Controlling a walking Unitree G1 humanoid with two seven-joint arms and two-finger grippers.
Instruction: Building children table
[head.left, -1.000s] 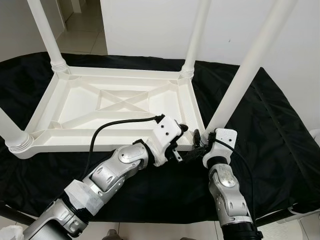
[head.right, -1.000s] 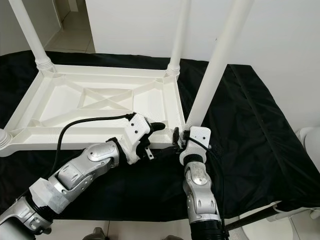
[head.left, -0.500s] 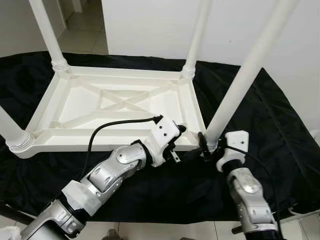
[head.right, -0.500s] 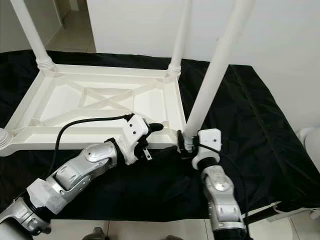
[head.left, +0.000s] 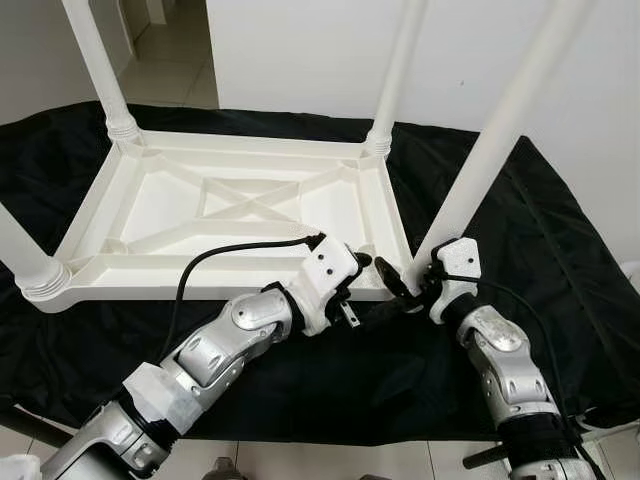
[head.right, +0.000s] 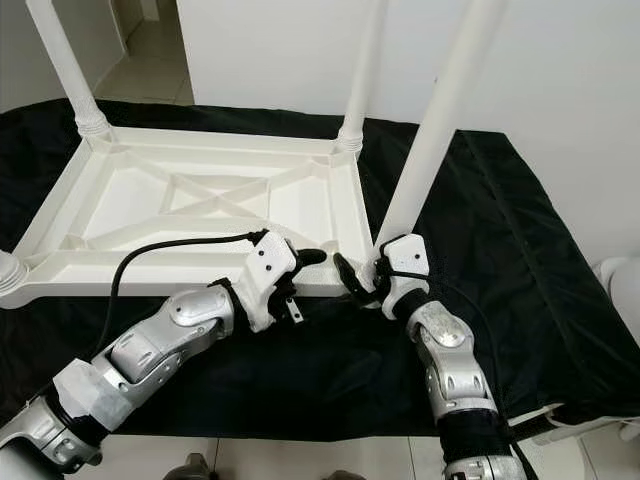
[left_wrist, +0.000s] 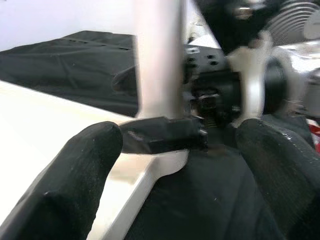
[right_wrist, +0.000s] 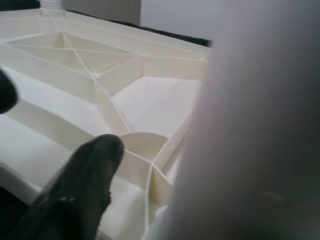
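An upturned white children's table (head.left: 240, 215) lies on a black cloth (head.left: 560, 260), its legs pointing up. The left gripper (head.left: 362, 262) hovers at the table's near right corner with its fingers spread, holding nothing. Just beside it, the right gripper (head.left: 405, 288) reaches for the base of the near right leg (head.left: 490, 150), one black finger (right_wrist: 85, 185) over the ribbed underside; whether it grips the leg cannot be told.
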